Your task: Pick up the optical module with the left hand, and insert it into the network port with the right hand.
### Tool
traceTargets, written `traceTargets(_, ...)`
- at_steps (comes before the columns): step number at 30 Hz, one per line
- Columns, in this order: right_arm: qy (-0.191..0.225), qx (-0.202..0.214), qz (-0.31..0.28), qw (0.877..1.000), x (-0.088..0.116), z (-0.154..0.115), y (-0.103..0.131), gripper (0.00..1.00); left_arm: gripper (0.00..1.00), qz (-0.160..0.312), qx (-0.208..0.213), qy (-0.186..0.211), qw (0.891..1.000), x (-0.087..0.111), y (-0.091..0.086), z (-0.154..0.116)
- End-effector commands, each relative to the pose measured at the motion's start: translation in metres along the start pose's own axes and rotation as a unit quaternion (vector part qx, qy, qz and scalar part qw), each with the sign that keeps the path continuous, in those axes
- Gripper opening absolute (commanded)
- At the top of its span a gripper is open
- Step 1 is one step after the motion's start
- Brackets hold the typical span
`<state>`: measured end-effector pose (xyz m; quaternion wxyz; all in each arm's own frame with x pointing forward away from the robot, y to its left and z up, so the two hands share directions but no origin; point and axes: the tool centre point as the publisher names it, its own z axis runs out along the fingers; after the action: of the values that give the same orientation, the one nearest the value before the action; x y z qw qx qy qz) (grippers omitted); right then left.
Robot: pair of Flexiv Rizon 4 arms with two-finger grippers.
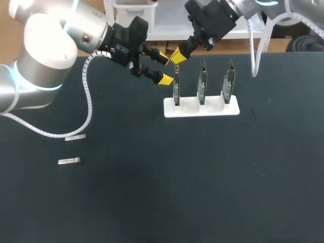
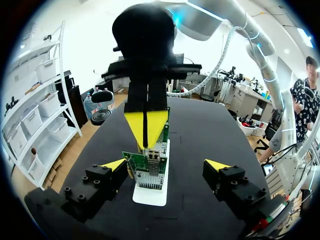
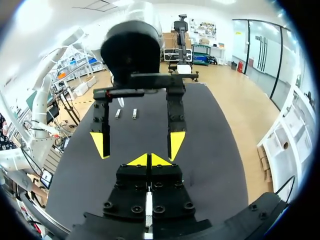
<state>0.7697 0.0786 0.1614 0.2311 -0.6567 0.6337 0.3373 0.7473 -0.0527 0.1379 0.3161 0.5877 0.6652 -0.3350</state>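
Two optical modules, one (image 1: 76, 136) just beyond the other (image 1: 69, 161), lie flat on the left of the table (image 1: 202, 192), well apart from both arms. A white holder (image 1: 212, 109) at the far middle carries three upright network cards. The left gripper (image 1: 164, 68) hovers just left of the leftmost card (image 1: 176, 90), jaws wide with nothing between them. The right gripper (image 1: 177, 55) sits above that card's top edge, jaws pressed together; I cannot tell whether they pinch anything.
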Motion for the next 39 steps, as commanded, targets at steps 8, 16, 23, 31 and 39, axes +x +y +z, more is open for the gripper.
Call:
traceTargets(8,-0.017,0.028,0.014,0.999,0.013,-0.043,0.018,0.0,1.0,-0.001,0.002,0.002,1.0,-0.001,0.002,0.0)
traceTargets(16,-0.032,0.043,0.037,0.998,0.032,-0.064,0.025,0.0,1.0,-0.001,0.002,0.002,1.0,-0.001,0.002,0.0)
traceTargets(23,-0.032,0.038,0.031,0.998,0.032,-0.061,0.028,0.0,1.0,-0.001,0.002,0.002,1.0,-0.001,0.002,0.0)
traceTargets(31,-0.035,0.037,0.03,0.998,0.036,-0.067,0.026,0.0,1.0,-0.001,0.002,0.002,1.0,-0.001,0.002,0.0)
traceTargets(39,-0.047,0.013,0.011,0.999,0.02,-0.043,0.017,0.0,1.0,-0.001,0.002,0.002,1.0,-0.001,0.002,0.0)
